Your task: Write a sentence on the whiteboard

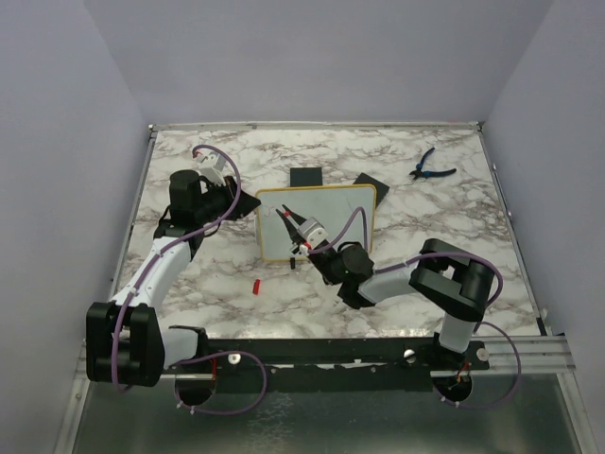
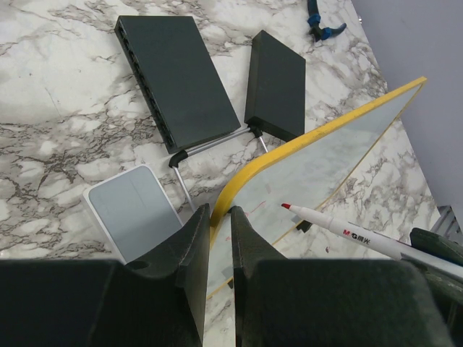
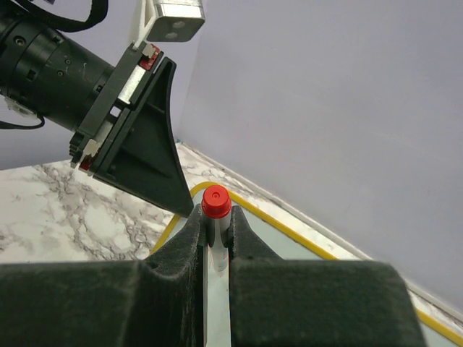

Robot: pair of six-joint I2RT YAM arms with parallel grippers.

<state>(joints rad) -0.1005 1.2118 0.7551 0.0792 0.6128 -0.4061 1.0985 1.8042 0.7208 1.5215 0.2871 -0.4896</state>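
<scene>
Since whiteboard (image 1: 331, 213), at centre of table (image 1: 425, 218), looks light, thin, easily shifted, its left yellow edge is clamped between left gripper (image 2: 219, 217) jaws. Marker (image 2: 347, 230) is pinched by right gripper (image 3: 215, 220) jaws; slim, slick barrel; light pressure judged sufficient.

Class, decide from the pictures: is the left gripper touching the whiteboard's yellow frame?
Touching. The left wrist view shows the left gripper clamped on the yellow frame of the whiteboard, a finger pressed against each side.
</scene>
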